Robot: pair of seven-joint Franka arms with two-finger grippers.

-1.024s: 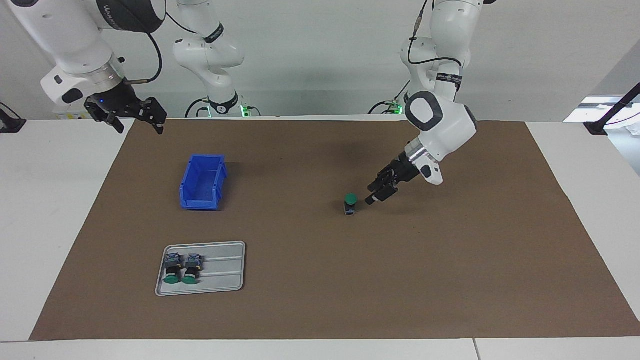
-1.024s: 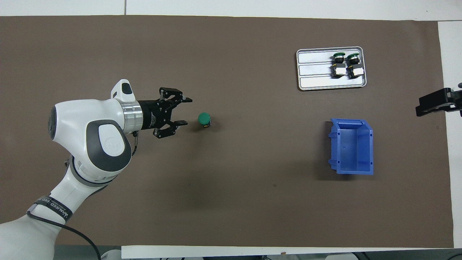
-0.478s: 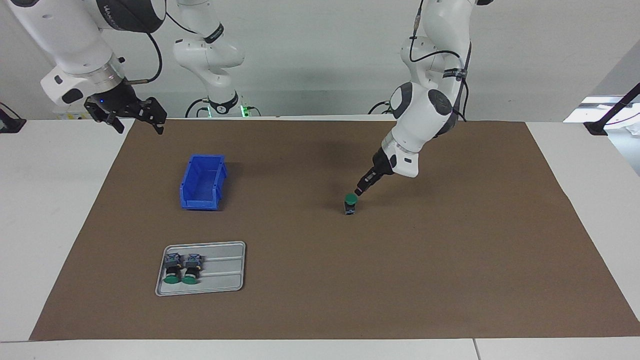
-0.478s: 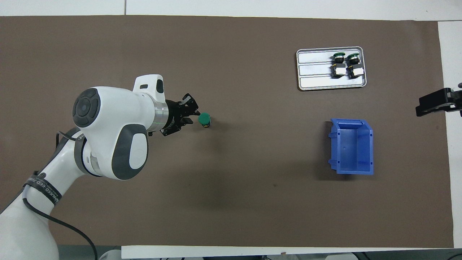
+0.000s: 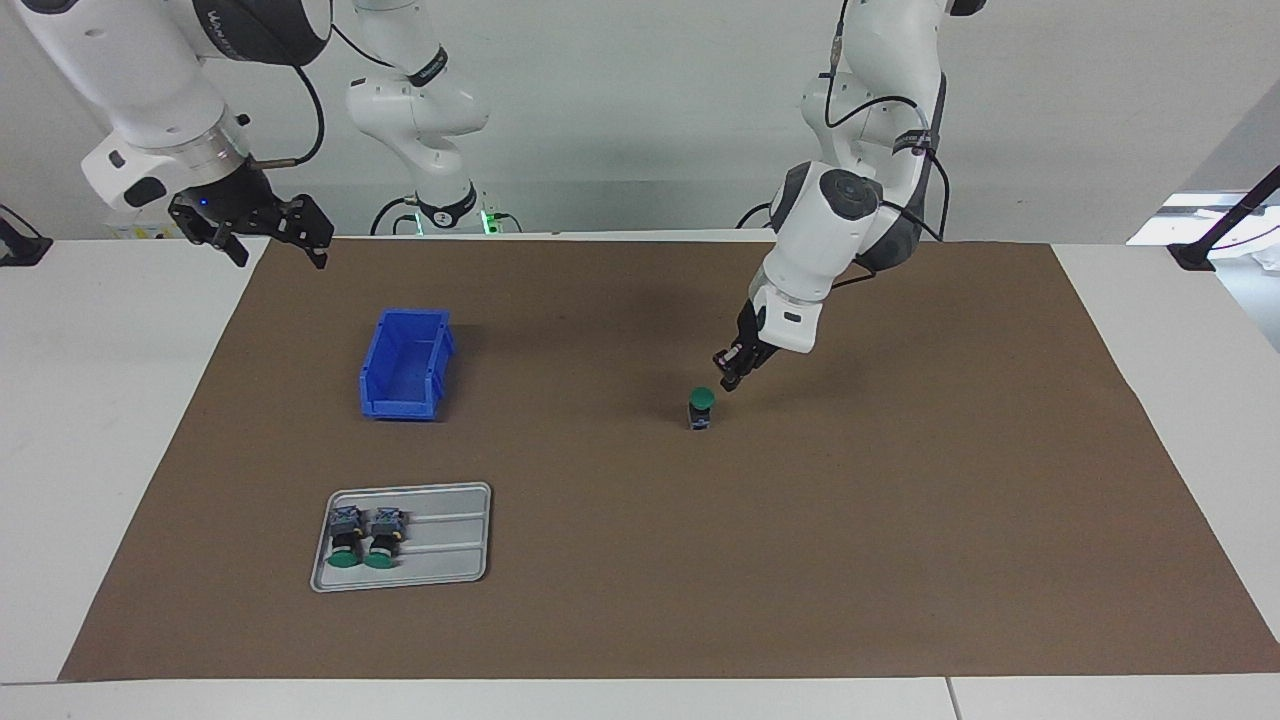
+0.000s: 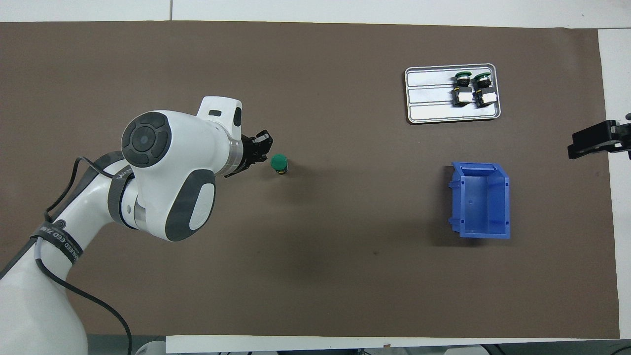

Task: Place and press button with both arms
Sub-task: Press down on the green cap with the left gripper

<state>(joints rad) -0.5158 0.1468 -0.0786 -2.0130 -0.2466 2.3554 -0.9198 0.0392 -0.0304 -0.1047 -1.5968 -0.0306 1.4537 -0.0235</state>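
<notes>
Even bright overhead light, no glare. Soft diffuse shadows on the brown mat (image 5: 900, 520) under the left arm (image 6: 167, 182) and beside the blue bin (image 6: 480, 199). Both views sharp, little edge distortion.

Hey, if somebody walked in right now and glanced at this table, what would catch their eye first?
Probably the left gripper, shut, poised just above the lone green button standing mid-mat. Next, the bright blue bin toward the right arm's end, with the grey tray of two more buttons farther from the robots.
</notes>
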